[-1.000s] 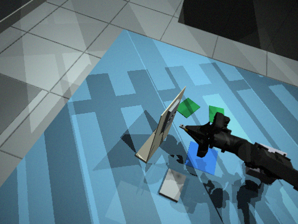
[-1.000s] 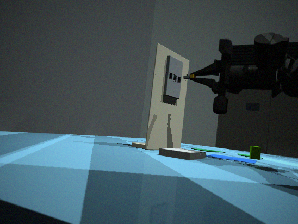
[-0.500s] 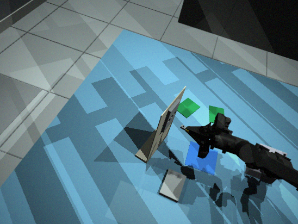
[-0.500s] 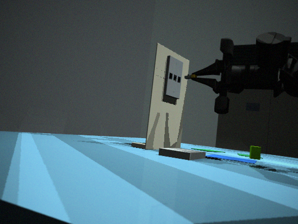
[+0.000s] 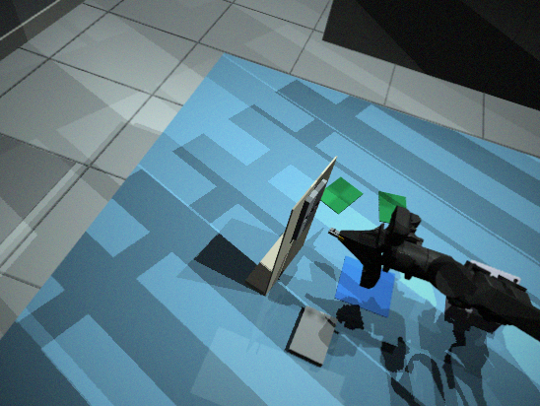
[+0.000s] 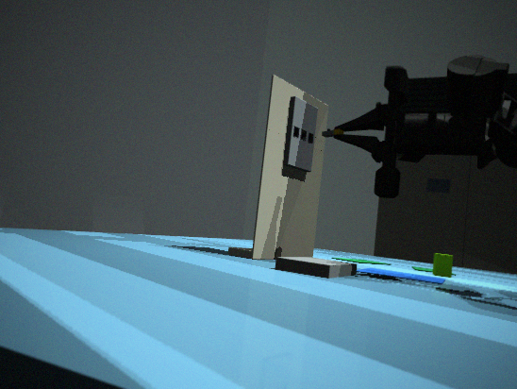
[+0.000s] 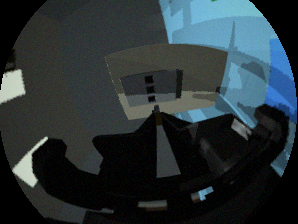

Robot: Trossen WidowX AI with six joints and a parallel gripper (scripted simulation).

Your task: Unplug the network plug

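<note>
The beige upright panel (image 5: 301, 217) (image 6: 283, 208) (image 7: 200, 63) stands on the table and carries a grey socket plate (image 5: 311, 209) (image 6: 302, 137) (image 7: 149, 86) with three dark openings. My gripper (image 5: 340, 236) (image 6: 336, 133) (image 7: 157, 115) is shut on the small grey plug (image 5: 332, 233) (image 6: 327, 133), whose yellow part shows between the fingertips. The plug hangs in the air a short way in front of the socket plate, level with the sockets and apart from them. A blue marked square (image 5: 367, 291) (image 6: 401, 275) lies on the table below my wrist.
Two green patches (image 5: 341, 195) (image 5: 391, 203) lie behind the arm, and a small green block (image 6: 442, 264) stands far right. A flat grey slab (image 5: 310, 335) (image 6: 313, 265) lies in front of the panel's foot.
</note>
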